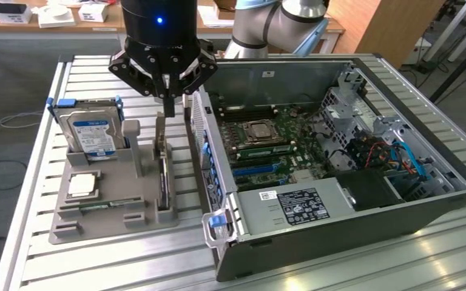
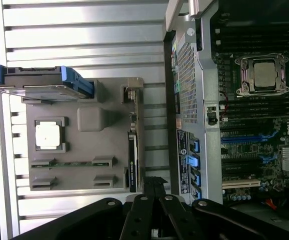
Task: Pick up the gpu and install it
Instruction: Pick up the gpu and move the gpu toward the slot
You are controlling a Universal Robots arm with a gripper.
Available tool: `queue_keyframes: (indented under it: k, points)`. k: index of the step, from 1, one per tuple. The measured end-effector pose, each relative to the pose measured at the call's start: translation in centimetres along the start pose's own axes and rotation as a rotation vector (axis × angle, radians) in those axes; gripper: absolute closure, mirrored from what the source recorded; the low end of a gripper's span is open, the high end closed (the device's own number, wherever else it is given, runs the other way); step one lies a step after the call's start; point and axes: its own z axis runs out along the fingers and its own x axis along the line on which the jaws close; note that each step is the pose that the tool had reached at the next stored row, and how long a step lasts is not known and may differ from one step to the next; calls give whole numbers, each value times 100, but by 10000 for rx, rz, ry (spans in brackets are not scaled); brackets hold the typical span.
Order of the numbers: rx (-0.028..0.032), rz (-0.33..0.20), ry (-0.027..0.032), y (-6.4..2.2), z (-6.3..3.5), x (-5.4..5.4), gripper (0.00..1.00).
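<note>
Wide slatted metal tabletop [image 1: 95, 267] under everything. On the exterior view's right lies the big open computer case [image 1: 363, 230], side off, motherboard [image 1: 281, 151] facing up. The grey arm [image 1: 281, 24] reaches in from behind the case. On the exterior view's left, just beside the case wall, sits a grey holder [image 1: 104, 227]. The hard drive [image 1: 91, 136] with its blue-white label stands upright at the holder's far end.

Now the gpu [image 1: 162, 176]: it stands on edge in the holder's slot nearest the case, not yet lifted. The gripper [image 1: 169, 112] hangs above the card and slightly toward the case, fingers [image 1: 169, 100] pressed together and pointing straight down, nothing pinched between them. The tips do not touch the card. A square processor [image 1: 82, 185] lies flat in its pocket, with the thin memory stick [image 1: 95, 206] just in front of it.
</note>
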Motion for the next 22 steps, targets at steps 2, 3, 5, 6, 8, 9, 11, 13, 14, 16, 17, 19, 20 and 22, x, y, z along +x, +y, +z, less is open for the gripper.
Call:
queue_keyframes:
  k: [2, 3, 5, 6, 8, 9, 11, 13, 14, 16, 17, 19, 20, 22]
  points:
    - [0, 0, 0, 0, 0, 0, 83]
    - [0, 0, 0, 0, 0, 0, 76]
    - [0, 0, 1, 0, 0, 0, 71]
    - [0, 0, 0, 0, 0, 0, 65]
    - [0, 0, 0, 0, 0, 0, 59]
    - [0, 1, 0, 0, 0, 0, 53]
    - [0, 0, 0, 0, 0, 0, 47]
    - [0, 0, 0, 0, 0, 0, 47]
    - [-1, 1, 0, 0, 0, 0, 47]
    - [0, 0, -2, -3, 1, 30, 47]
    - [0, 0, -4, -5, 2, 59, 47]
    - [-1, 0, -12, -8, 3, 103, 47]
    - [-1, 0, -13, -9, 4, 115, 47]
    - [-3, -1, -15, -10, 15, 120, 47]
